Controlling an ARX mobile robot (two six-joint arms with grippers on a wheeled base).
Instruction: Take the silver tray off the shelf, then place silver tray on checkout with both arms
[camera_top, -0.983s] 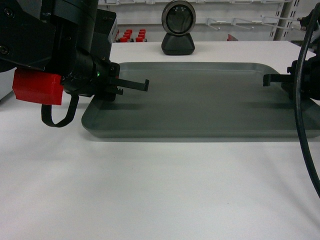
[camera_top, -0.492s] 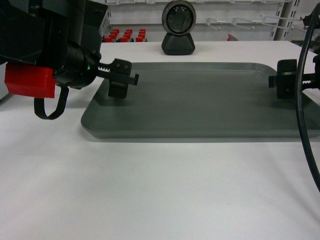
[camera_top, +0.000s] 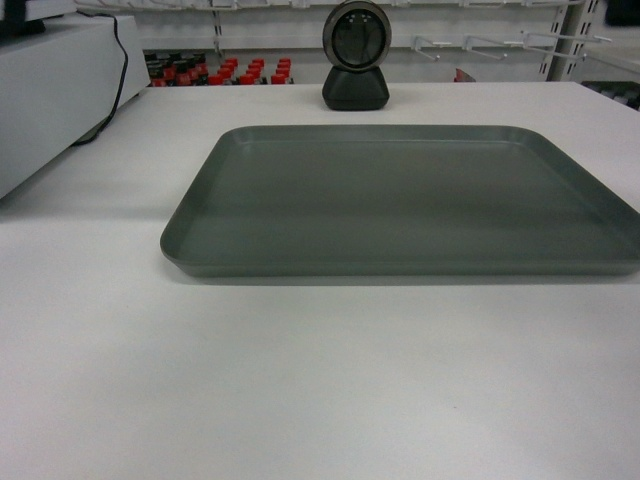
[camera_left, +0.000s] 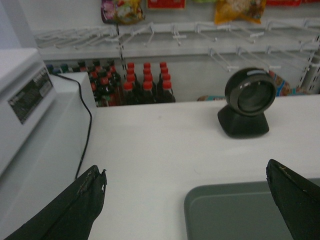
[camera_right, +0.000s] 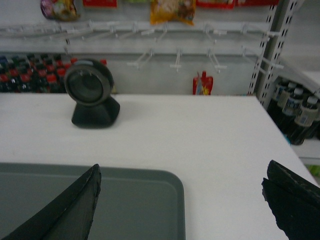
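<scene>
The silver tray (camera_top: 400, 200) lies flat on the white checkout (camera_top: 300, 380), just in front of the black scanner (camera_top: 356, 55). Only bits of the arms show at the top corners of the head view. In the left wrist view my left gripper (camera_left: 186, 170) is open and hangs above the counter, over the far left corner of the tray (camera_left: 230, 212), holding nothing. My right gripper (camera_right: 182, 172) is also open and empty, spread above the tray's far right corner (camera_right: 135, 205). White store shelving (camera_right: 150, 47) with hooks runs behind the checkout.
A white box-shaped machine (camera_top: 50, 90) with a black cable (camera_left: 85, 125) stands at the counter's left. Red-capped bottles (camera_left: 145, 82) fill the rack behind. More bottles (camera_right: 300, 115) stand past the counter's right edge (camera_right: 280, 135).
Both arms, which were at the tray's left and right rims, have lifted up almost out of the head view. The tray has stayed put on the checkout.
</scene>
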